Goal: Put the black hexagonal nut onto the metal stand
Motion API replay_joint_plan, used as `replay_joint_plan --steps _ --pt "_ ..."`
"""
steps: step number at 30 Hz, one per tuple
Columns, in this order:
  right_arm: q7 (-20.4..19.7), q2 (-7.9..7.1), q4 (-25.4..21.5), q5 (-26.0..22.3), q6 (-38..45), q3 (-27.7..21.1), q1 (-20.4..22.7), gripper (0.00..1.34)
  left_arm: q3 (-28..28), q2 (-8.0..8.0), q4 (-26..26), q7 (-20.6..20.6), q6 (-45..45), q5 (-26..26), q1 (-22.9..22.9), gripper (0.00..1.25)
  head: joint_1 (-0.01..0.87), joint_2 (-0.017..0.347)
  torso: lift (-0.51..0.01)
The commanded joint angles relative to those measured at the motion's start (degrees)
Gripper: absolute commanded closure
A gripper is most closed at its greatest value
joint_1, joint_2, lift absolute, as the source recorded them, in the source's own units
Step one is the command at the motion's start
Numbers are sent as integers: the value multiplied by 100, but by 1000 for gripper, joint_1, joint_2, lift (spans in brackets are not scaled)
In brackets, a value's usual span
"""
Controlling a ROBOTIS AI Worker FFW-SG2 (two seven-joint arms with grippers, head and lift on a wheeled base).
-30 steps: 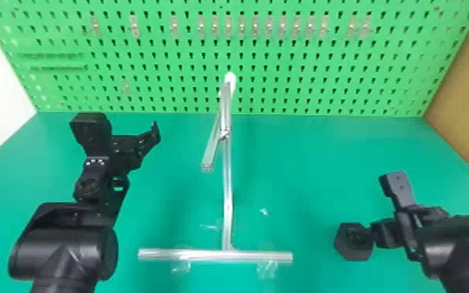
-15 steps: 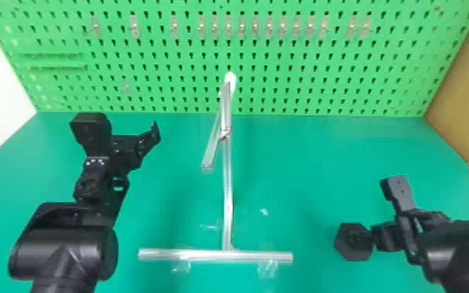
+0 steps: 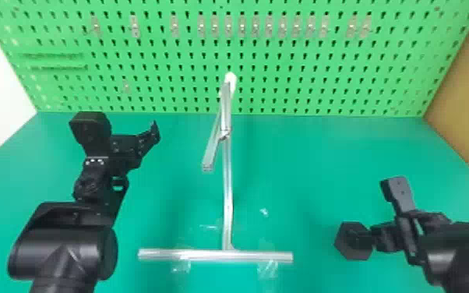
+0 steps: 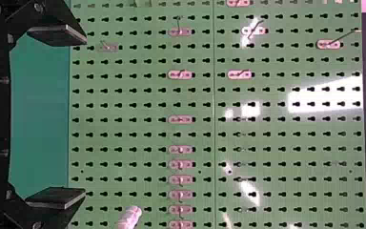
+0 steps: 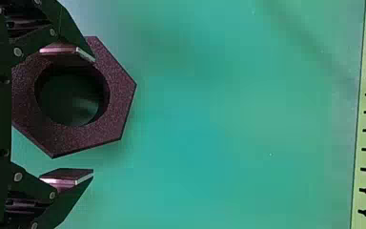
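Note:
In the head view my left gripper (image 3: 122, 126) is parked at the left, fingers apart; the left wrist view has this gripper (image 4: 82, 114) with nothing between its fingers. My right gripper (image 3: 374, 212) is low over the table at the right, open, one finger overlapping the black hexagonal nut (image 3: 356, 253). Seen from the right wrist, the nut (image 5: 120, 105) lies flat, its round hole partly under one finger of the right gripper (image 5: 86, 114); the other finger is outside the nut. The silver metal stand (image 3: 227, 187) rises mid-table, its arm sloping up to a white tip.
A green pegboard (image 3: 304, 78) with small hooks stands along the back of the green table (image 3: 304, 163). The stand's crossbar foot (image 3: 214, 255) lies near the front, between the two arms, with clear tape on it. Cardboard-coloured panels (image 3: 463, 85) border the right side.
My right gripper has shifted very slightly toward the front of the table. The left arm, the nut and the stand have kept their places.

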Motion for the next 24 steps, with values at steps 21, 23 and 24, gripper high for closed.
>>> replay_joint_plan --steps 21,23,24 --pt "110 -18 -83 44 251 13 -138 430 -33 2 -3 6 35 -79 -5 153 693 81 -1" --pt "110 -26 -75 62 215 5 -120 430 -42 -7 -3 -2 35 -88 -5 153 693 81 -1" --pt "110 -26 -57 71 163 -4 -103 427 -42 2 -3 -2 35 -88 -5 153 693 81 -1"
